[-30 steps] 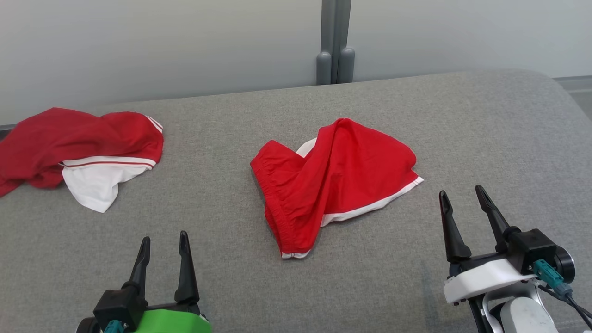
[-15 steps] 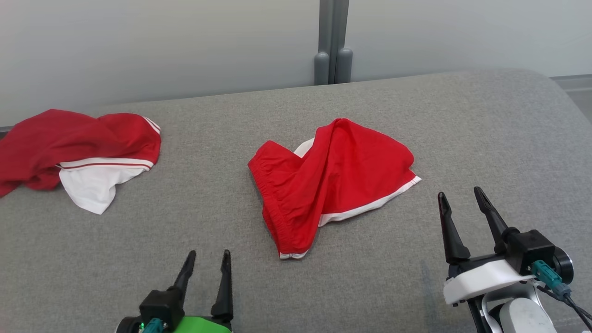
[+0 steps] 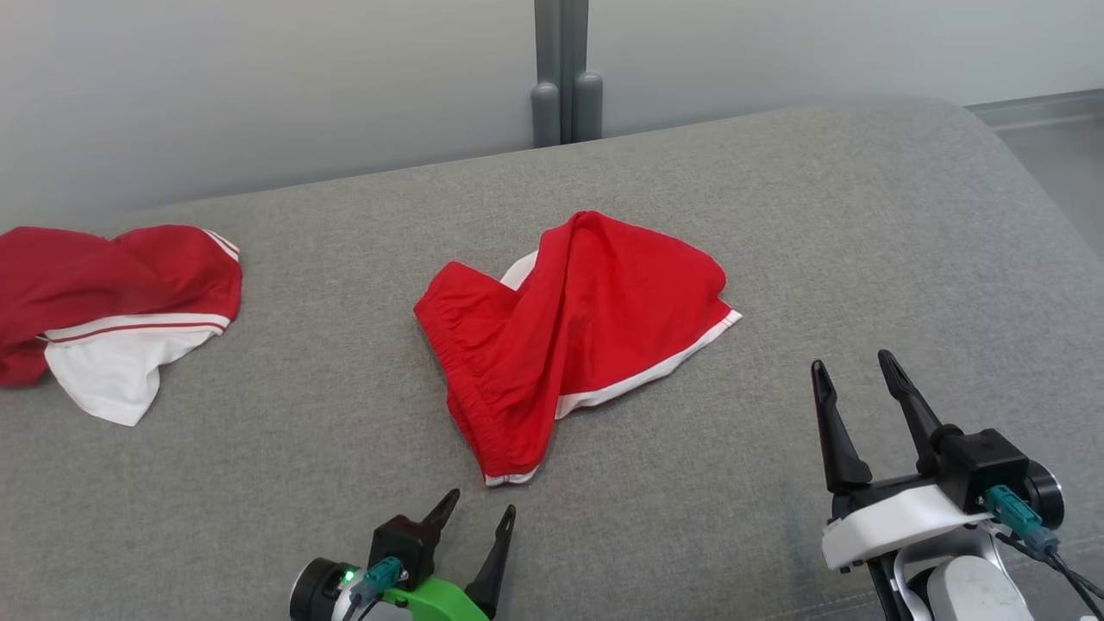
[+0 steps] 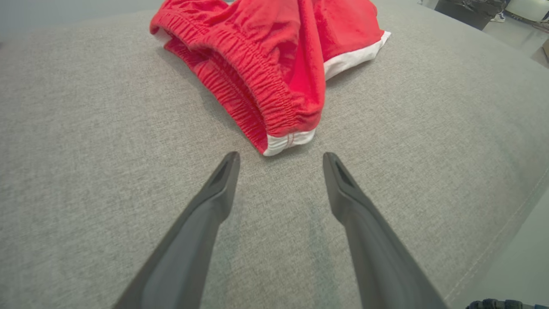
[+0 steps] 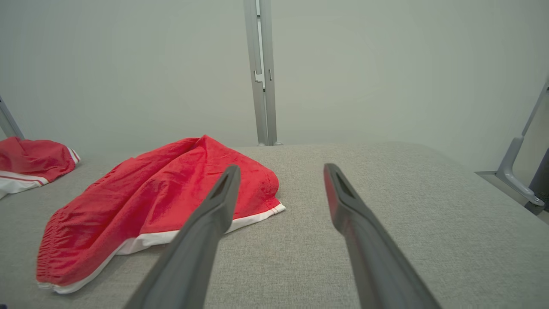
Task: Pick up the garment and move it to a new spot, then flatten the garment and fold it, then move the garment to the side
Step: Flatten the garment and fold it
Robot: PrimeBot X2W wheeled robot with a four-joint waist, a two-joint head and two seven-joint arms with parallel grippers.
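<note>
A wide grey fabric-covered surface point(image 3: 819, 224) with a rounded far right corner spans the foreground. Behind it stand pale, matte wall panels point(image 3: 259, 86), joined by a vertical grey metal post point(image 3: 561, 52). Pale grey floor point(image 3: 1074, 164) lies to the right. In the right wrist view, a slanted grey metal strut point(image 5: 510, 163) stands at the right. The light is soft and even.

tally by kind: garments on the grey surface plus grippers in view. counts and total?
Garments: 2 (red shorts at centre, red-and-white garment at far left)
Grippers: 2 (left gripper, right gripper, both open, neither touching cloth)
Total: 4
</note>
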